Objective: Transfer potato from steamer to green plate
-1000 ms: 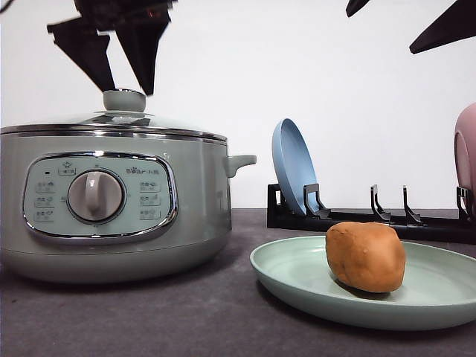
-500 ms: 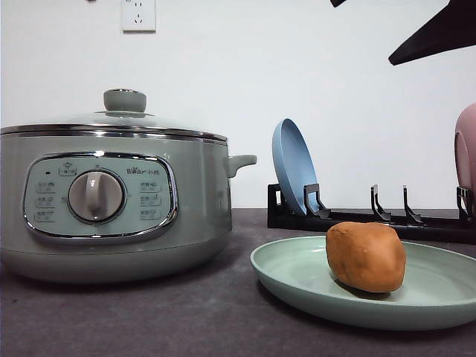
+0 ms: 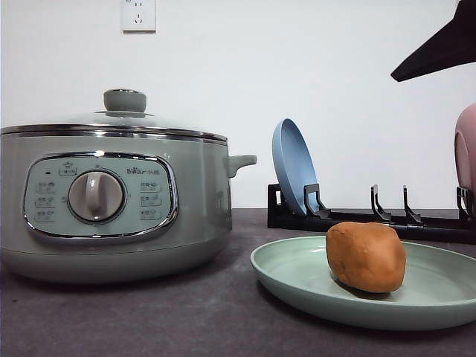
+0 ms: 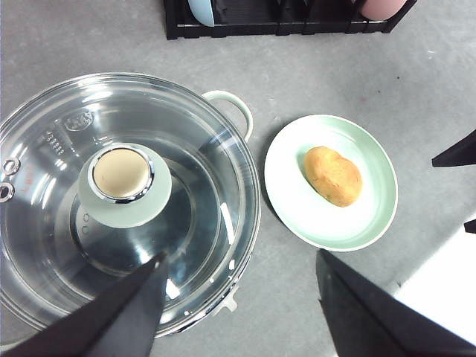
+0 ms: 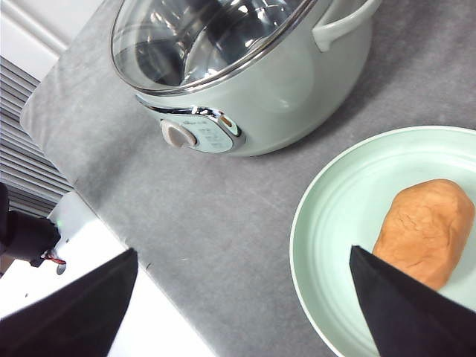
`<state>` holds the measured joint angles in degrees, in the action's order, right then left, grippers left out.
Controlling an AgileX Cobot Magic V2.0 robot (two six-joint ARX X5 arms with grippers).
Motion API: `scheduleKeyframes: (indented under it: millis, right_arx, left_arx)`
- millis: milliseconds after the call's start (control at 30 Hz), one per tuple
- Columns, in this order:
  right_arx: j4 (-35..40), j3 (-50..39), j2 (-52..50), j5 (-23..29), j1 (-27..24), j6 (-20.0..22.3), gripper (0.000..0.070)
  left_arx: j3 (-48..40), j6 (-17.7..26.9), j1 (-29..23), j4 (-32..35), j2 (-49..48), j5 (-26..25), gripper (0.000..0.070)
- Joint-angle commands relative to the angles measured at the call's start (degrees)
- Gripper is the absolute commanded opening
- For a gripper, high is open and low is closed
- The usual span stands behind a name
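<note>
The left gripper point(image 4: 238, 312), fingers apart and empty, has lifted clear above the lidded sage-green steamer point(image 4: 126, 201). Beyond the spread, empty right gripper point(image 5: 245, 312), the lumpy orange-brown potato point(image 5: 428, 230) rests on the pale mint-green plate point(image 5: 327, 245). The transfer looks finished.

Both pincers hang raised with fingers spread and empty: left pincer point(image 4: 238, 312), right pincer point(image 5: 245, 305).

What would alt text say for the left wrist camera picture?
An orange-brown potato lies on a pale green plate beside a sage-green steamer with its glass lid on. The open left gripper hangs above them, and a black dish rack stands beyond.
</note>
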<state>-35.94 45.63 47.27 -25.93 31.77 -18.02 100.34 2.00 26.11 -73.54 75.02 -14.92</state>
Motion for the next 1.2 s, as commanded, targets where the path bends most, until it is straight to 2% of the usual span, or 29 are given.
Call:
scheduleKeyframes:
  millis: [0,33,100,133,200,233,267,1167]
  right_arx:
    - [0.0,1.0,0.2,-0.1,0.3,0.5,0.0543]
    - [-0.2,1.0,0.2,-0.1,0.3,0.5,0.0500]
    - [-0.4,1.0,0.2,0.0,0.3,0.5,0.0392]
    - [-0.5,1.0,0.2,0.0,0.3,0.5,0.0318]
    - [-0.6,1.0,0.2,0.0,0.3,1.1,0.0125]
    - [-0.6,1.0,0.2,0.0,0.3,1.7,0.0041]
    - [-0.6,1.0,0.2,0.0,0.3,2.2,0.0007]
    - [0.0,1.0,0.2,0.0,0.3,2.4,0.0000]
  left_arx:
    - [1.6,-0.1,0.3,0.3,0.3,-0.2,0.0383]
    - [1.6,-0.1,0.3,0.3,0.3,-0.2,0.0372]
    - [1.6,-0.1,0.3,0.3,0.3,-0.2,0.0281]
    - [1.6,-0.1,0.3,0.3,0.3,-0.2,0.0208]
    - [1.6,-0.1,0.3,0.3,0.3,-0.2,0.0034]
    - [1.6,-0.1,0.3,0.3,0.3,-0.2,0.0011]
    - [1.6,-0.1,0.3,0.3,0.3,-0.2,0.0002]
    - [1.6,0.4,0.2,1.5,0.2,-0.1,0.0001]
